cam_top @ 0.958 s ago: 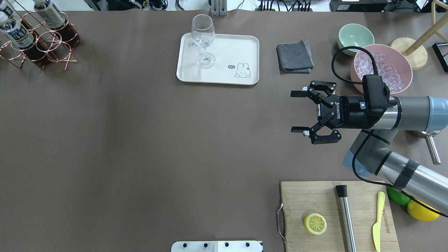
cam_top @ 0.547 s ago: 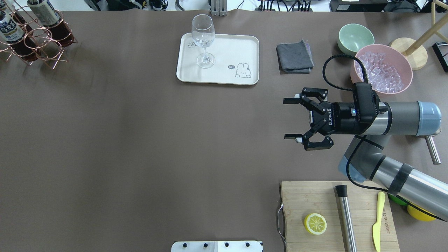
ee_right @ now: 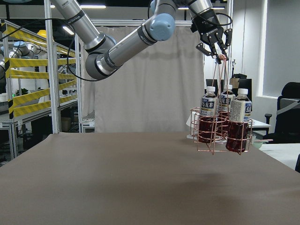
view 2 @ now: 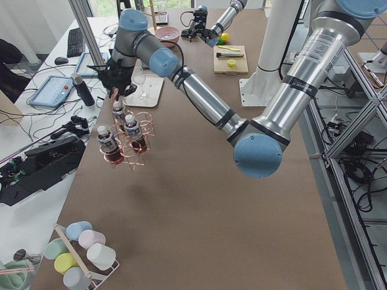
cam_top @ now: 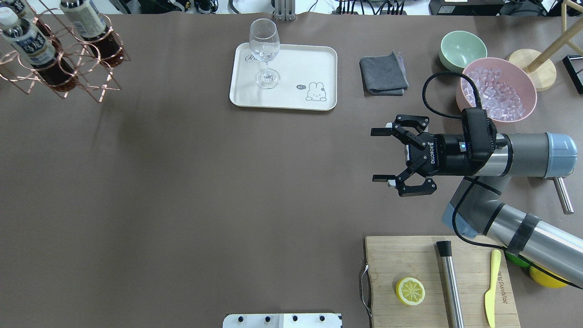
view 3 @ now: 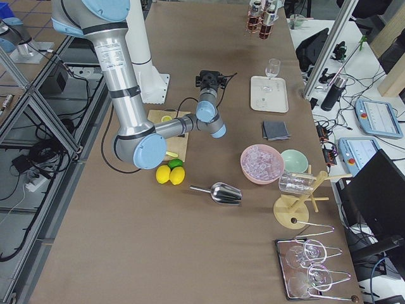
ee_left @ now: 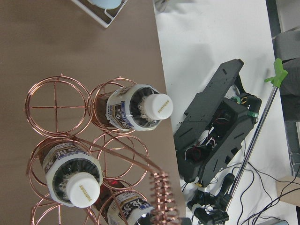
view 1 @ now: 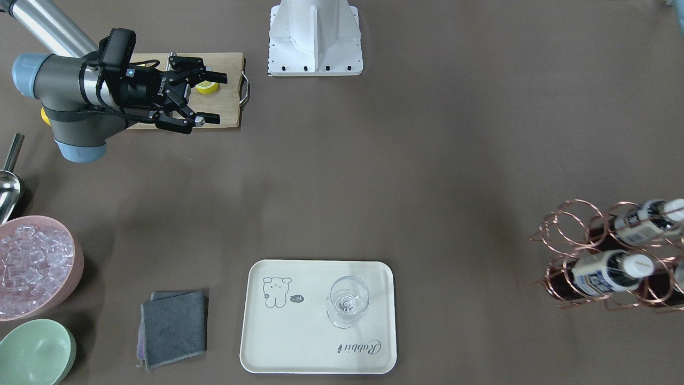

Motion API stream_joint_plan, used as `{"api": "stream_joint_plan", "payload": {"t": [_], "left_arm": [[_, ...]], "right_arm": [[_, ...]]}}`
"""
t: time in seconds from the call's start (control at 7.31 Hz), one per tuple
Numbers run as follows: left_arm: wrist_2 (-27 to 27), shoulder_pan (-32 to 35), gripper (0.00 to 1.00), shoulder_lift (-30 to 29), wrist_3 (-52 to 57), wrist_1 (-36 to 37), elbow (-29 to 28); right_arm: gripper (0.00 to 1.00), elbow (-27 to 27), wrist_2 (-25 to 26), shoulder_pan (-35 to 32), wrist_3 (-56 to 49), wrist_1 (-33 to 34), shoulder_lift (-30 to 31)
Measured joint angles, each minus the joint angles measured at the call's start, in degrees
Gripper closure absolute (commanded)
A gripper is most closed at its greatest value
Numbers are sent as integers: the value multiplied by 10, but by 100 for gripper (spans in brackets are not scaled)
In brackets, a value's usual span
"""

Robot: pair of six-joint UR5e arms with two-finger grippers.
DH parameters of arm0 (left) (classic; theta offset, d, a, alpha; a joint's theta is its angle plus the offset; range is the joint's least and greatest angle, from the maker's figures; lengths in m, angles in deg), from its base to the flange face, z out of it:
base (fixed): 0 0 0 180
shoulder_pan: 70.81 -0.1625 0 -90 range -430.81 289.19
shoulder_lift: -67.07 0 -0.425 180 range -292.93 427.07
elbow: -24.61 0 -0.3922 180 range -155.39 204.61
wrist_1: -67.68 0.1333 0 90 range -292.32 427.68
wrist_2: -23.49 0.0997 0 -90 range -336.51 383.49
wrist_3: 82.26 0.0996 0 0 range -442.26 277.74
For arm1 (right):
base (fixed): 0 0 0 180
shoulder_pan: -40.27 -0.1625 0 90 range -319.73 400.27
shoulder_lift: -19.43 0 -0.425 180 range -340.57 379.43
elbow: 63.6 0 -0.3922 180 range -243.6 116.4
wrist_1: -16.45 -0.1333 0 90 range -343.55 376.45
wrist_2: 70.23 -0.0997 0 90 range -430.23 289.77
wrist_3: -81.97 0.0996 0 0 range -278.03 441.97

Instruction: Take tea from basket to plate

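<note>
The copper wire basket hangs above the table's far left part, with my left gripper shut on the top of its tall handle. Three tea bottles stand in its rings; two of them show from overhead. The left wrist view looks down on their white caps and the rings of the basket. The cream plate lies at the far middle with a wine glass on it. My right gripper is open and empty, hovering right of centre, far from the basket.
A grey cloth, a green bowl and a pink bowl of ice sit right of the plate. A cutting board with a lemon half, a metal rod and a yellow knife lies near right. A scoop lies behind the right arm.
The hanging basket first drifted left and away, then came right, toward the plate. The right gripper slid a little left and toward the robot, and stayed open.
</note>
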Motion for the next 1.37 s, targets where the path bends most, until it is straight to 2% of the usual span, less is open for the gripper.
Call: {"api": "stream_joint_plan", "payload": {"t": [0.27, 0.55, 0.68, 0.82, 1.09, 1.37], "left_arm": [[53, -103, 100, -15, -109, 117, 151], [102, -203, 100, -105, -229, 263, 212], [123, -252, 100, -163, -299, 325, 219], [148, -295, 100, -199, -347, 352, 212], [214, -383, 100, -223, -408, 355, 177], [238, -421, 100, -261, -450, 339, 114]], "right_arm": [[0, 0, 0, 0, 0, 1, 0], [0, 0, 1, 0, 0, 1, -1], [0, 0, 1, 0, -1, 1, -1], [0, 0, 1, 0, -1, 1, -1], [0, 1, 1, 0, 0, 0, 0], [0, 0, 1, -1, 0, 0, 1]]}}
